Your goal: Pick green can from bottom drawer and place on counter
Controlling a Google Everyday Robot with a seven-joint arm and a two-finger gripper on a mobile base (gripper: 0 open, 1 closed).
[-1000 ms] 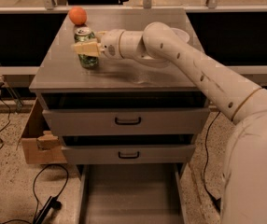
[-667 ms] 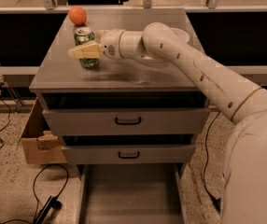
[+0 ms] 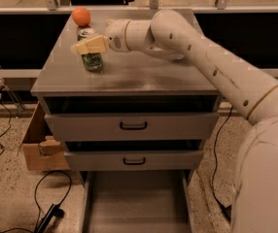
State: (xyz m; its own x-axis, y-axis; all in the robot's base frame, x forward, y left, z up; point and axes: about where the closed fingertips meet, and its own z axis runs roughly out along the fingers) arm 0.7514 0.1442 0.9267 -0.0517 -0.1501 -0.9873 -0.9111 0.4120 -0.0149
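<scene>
Since one second ago the gripper [image 3: 89, 46] has risen a little along the green can [image 3: 93, 62], while the can itself has not shifted. Nearest to me, the bottom drawer [image 3: 136, 212] is pulled out and its visible part shows no can, so I judge the picking is done. Above, the counter [image 3: 148, 76] carries the can upright on its own base, near the left edge. The gripper covers the can's upper half, reaching in from the right; it is fully open and has released. Close behind the can lies an orange [image 3: 81, 16], so the free room for retreat is rightward, over the counter.
</scene>
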